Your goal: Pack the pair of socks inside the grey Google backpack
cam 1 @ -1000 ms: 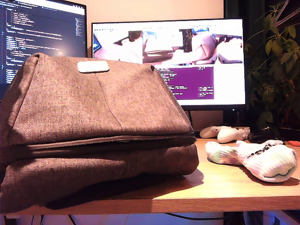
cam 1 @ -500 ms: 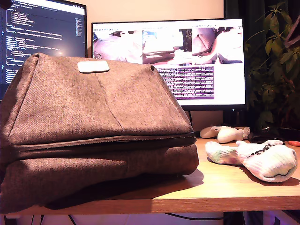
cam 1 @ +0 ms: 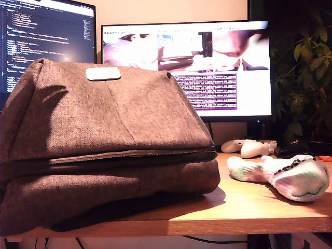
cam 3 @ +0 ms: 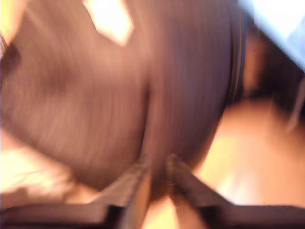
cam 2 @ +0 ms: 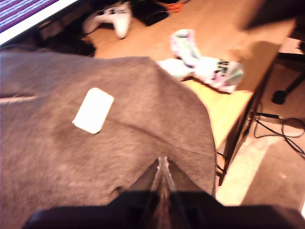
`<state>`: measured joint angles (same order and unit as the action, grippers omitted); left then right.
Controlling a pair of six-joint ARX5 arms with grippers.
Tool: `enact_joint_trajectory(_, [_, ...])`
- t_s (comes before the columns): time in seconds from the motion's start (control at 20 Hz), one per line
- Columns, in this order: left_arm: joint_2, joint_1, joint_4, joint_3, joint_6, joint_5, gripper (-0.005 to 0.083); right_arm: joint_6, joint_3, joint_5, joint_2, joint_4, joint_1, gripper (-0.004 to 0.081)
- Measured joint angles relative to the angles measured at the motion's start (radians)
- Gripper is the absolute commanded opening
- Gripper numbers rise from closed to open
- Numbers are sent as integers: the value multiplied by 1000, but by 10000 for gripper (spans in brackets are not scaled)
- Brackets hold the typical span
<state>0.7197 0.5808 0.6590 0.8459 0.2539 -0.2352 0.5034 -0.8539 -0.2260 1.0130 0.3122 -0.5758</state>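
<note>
In the exterior view, the grey Google backpack (cam 1: 104, 150) was laid unzipped on the desk (cam 1: 244, 207), with the pair of socks (cam 1: 282, 176) placed apart toward that view's right, outside it; no arm was seen.

In the first wrist view, my first gripper (cam 2: 162, 168) was held above the backpack, jaws closed, empty.

In the second wrist view, blurred, my second gripper (cam 3: 158, 164) was held slightly parted, empty.

A home office or desk workspace: behind the wooden table (cam 1: 249, 207) stand two monitors (cam 1: 223, 67), one showing code (cam 1: 46, 36), with a leafy houseplant (cam 1: 306, 83) beside them.
</note>
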Motion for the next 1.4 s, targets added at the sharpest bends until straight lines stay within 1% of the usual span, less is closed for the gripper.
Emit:
enact_joint_trajectory(0.05, [0, 0, 0, 0, 0, 0, -24, 73, -21, 8, 34, -31, -19, 439])
enact_joint_trajectory(0.1, [0, 0, 0, 0, 0, 0, -24, 82, -37, 10, 68, -45, -34, 441])
enact_joint_trajectory(0.2, [0, 0, 0, 0, 0, 0, -24, 76, -80, 14, 145, -36, -58, 461])
enact_joint_trajectory(0.4, [0, 0, 5, 0, 0, 0, -24, 47, -255, 16, 286, 118, -68, 479])
enact_joint_trajectory(0.45, [0, 0, 10, 0, 0, 0, -24, 33, -303, 16, 316, 145, -68, 479])
enact_joint_trajectory(0.55, [0, 0, 26, 0, 0, 0, -24, 25, -360, 16, 362, 179, -67, 482])
enact_joint_trajectory(0.65, [0, 0, 40, 0, 0, 0, -24, 20, -380, 15, 397, 217, -67, 501])
enact_joint_trajectory(0.75, [0, 0, 39, 0, 0, 0, -24, 16, -391, 4, 444, 235, -67, 501])
enact_joint_trajectory(0.9, [0, 0, 39, 0, 0, 0, -24, 16, -395, 4, 507, 220, -67, 501])
enact_joint_trajectory(1.05, [0, 0, 40, 0, 0, 0, -24, 19, -395, 4, 526, 185, -67, 488])
enact_joint_trajectory(1.1, [0, 0, 40, 0, 0, 0, -24, 19, -395, 4, 526, 170, -67, 472])
enact_joint_trajectory(1.15, [0, 0, 40, 0, 0, 0, -24, 21, -395, 3, 527, 152, -67, 429])
enact_joint_trajectory(1.2, [0, 0, 40, 0, 0, 0, -24, 21, -395, 2, 527, 137, -68, 362])
enact_joint_trajectory(1.3, [0, 0, 40, 0, 0, 0, -24, 20, -396, 1, 527, 133, -68, 180])
enact_joint_trajectory(1.35, [0, 0, 40, 0, 0, 0, -24, 8, -396, 1, 527, 132, -68, 118])
enact_joint_trajectory(1.4, [0, 0, 40, 0, 0, 0, -24, 5, -396, 1, 527, 131, -68, 102])
